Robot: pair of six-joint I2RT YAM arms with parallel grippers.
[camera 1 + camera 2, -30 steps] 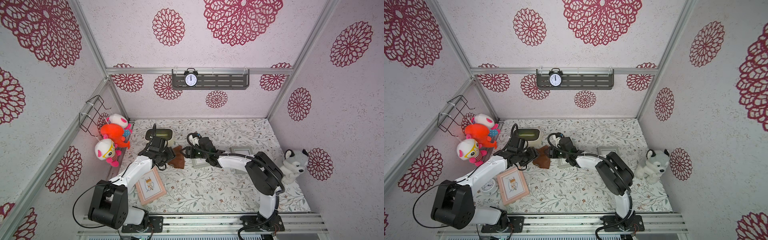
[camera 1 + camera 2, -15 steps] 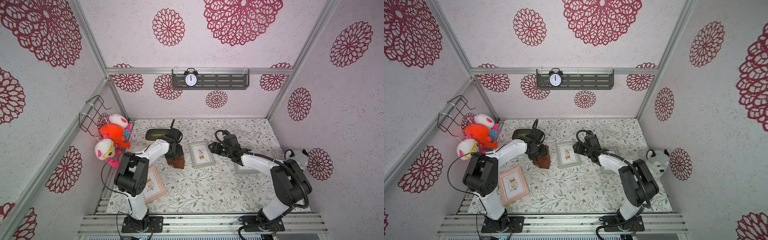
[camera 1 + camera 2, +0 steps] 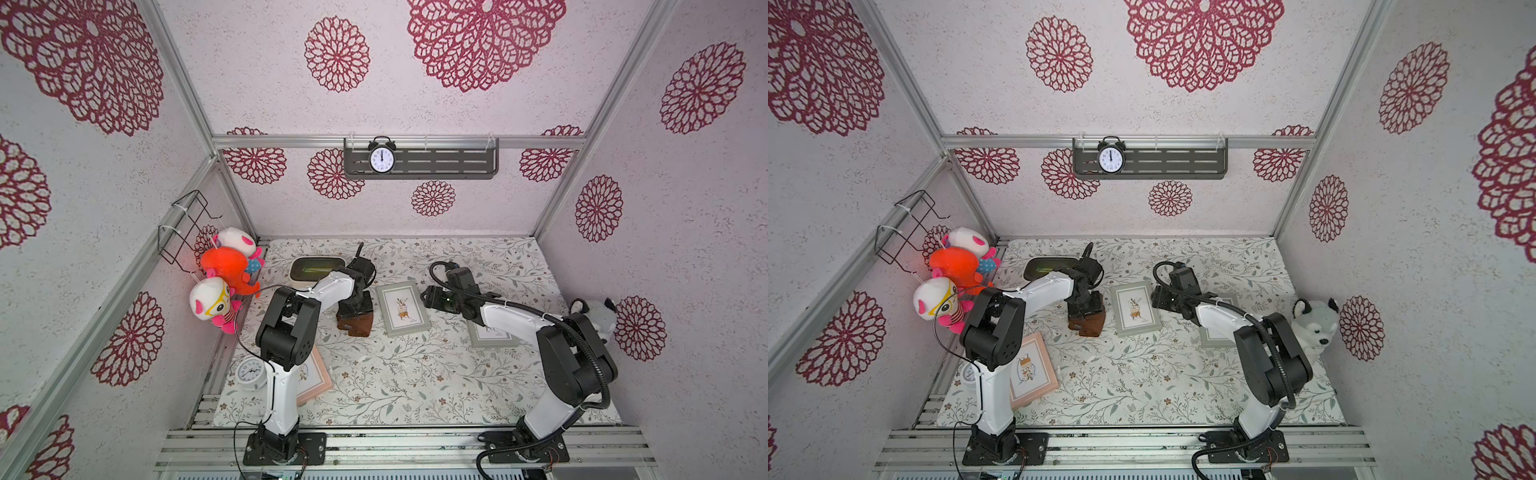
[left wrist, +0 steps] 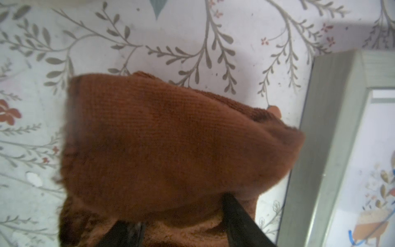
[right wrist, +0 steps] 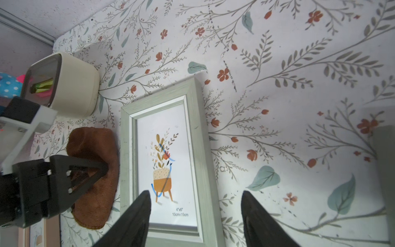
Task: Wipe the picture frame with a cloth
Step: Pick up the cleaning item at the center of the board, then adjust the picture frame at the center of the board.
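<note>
Hiding part of cloth [image 3: 357,326] — left hand [image 3: 352,312], grip unclear | right hand [image 5: 195,193] spread, empty

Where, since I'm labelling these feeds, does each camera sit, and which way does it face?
Both top views: high at the open front, looking down toward the back wall; the left arm and right arm show whole.
Left wrist: on the left arm, looking down at the brown cloth; the left fingers show.
Right wrist: on the right arm, looking down at the grey-green picture frame; the right fingers show.
Shared: both wrist views show that cloth and frame.
</note>
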